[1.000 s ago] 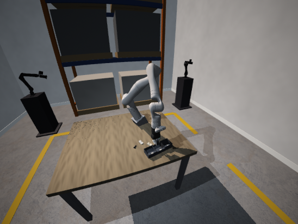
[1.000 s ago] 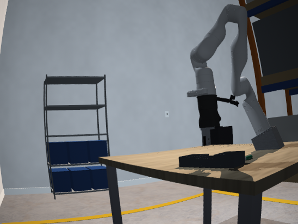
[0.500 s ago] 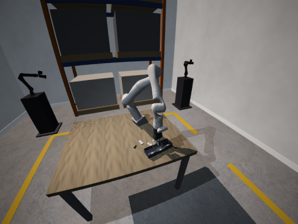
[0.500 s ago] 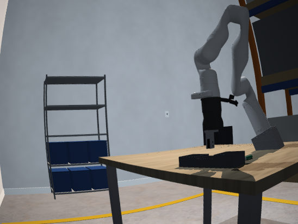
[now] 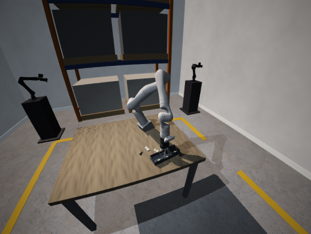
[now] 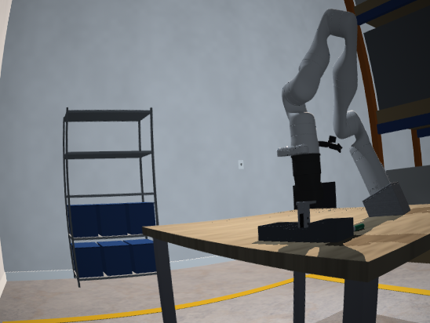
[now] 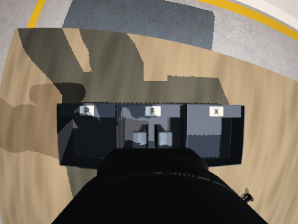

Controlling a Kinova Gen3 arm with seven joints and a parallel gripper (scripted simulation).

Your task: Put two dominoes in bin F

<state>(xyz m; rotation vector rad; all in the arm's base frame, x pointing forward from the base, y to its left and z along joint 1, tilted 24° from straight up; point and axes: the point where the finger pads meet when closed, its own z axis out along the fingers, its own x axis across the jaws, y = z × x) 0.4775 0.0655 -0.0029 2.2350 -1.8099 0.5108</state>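
- Grey walls and a tall shelf rack [image 5: 58, 54] stand behind our wooden table [image 5: 93, 170]. A long dark bin [image 5: 156, 161] with 3 boxes in a row sits near the table's edge.
- Our gripper [image 7: 152, 139] points straight down, and its tips dip low into the middle box. The fingers stand close together. We cannot tell if a domino is pinched between them or not.
- 2 white dominoes [image 5: 147, 148] lie on the table just beside the bin, and a small dark piece [image 5: 141, 153] lies near them.
- Each box has a little tag, and the tags read P, F and X. We think the worst slip is a drop into a box that is not F.
- The fingers [image 6: 304, 219] are down between the bin walls. If we slide sideways now, we think we could push or tip the bin.
- If we lift while a finger rubs a wall, the bin could come up too, then fall and rock.
- If we count wrong, 1 or 3 dominoes could end up inside, not 2.
- A domino dropped on a wall top could bounce out onto the table.
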